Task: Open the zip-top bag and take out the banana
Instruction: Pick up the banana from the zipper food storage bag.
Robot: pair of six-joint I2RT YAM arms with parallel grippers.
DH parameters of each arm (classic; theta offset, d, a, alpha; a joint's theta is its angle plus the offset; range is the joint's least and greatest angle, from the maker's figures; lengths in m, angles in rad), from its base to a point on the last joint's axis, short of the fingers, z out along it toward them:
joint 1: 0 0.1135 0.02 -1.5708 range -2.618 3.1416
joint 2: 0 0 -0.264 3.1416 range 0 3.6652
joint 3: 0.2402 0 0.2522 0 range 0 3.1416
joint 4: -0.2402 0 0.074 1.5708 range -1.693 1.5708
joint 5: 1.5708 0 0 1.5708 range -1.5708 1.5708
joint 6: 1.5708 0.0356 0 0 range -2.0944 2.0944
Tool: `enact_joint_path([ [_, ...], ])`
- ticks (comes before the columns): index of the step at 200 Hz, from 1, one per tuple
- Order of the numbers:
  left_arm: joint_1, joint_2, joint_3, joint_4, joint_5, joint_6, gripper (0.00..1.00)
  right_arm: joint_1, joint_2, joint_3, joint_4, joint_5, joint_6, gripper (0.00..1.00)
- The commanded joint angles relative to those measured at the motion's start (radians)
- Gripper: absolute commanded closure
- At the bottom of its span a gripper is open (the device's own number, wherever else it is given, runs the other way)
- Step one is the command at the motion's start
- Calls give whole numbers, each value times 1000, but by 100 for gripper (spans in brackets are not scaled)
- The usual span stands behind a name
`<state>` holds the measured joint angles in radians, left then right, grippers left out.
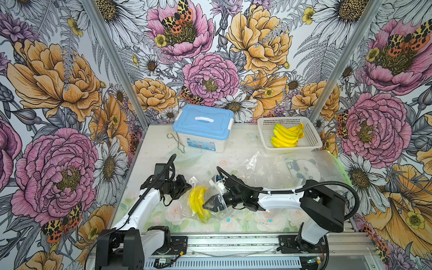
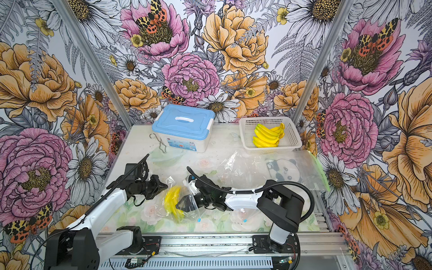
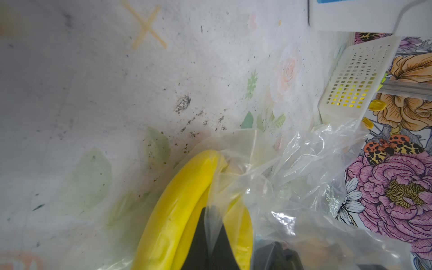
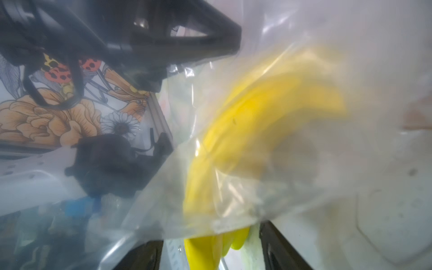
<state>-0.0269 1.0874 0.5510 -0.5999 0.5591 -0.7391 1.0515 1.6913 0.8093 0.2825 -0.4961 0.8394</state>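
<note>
Looking across the tabletop (image 1: 154,149) from the left: our left gripper (image 1: 189,186) has its fingers (image 3: 198,247) pinched together on a raised corner of the zip-top bag (image 1: 188,210). The banana (image 1: 198,203) lies inside that bag, front middle, between both arms. Our right gripper (image 1: 208,203) sits in the bag's mouth, fingers (image 4: 278,247) spread apart around the banana's end, not clamping it. Back right, a basket (image 1: 263,135) holds more bananas (image 1: 286,135).
</note>
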Motion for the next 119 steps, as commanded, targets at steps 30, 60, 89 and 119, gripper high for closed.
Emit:
enact_joint_path([
  [30,-44,-25,-57,62,-14,-59,100,26,36,57,23,-19,-17,15],
  [60,-51,-41,-62,64,-16,-69,100,43,35,110,-52,-2,-51,0],
  [89,-51,-66,-65,64,-7,-80,100,52,59,163,-179,41,-79,1],
  [119,-56,-83,-70,64,-3,-88,100,61,94,212,-292,111,-87,1],
])
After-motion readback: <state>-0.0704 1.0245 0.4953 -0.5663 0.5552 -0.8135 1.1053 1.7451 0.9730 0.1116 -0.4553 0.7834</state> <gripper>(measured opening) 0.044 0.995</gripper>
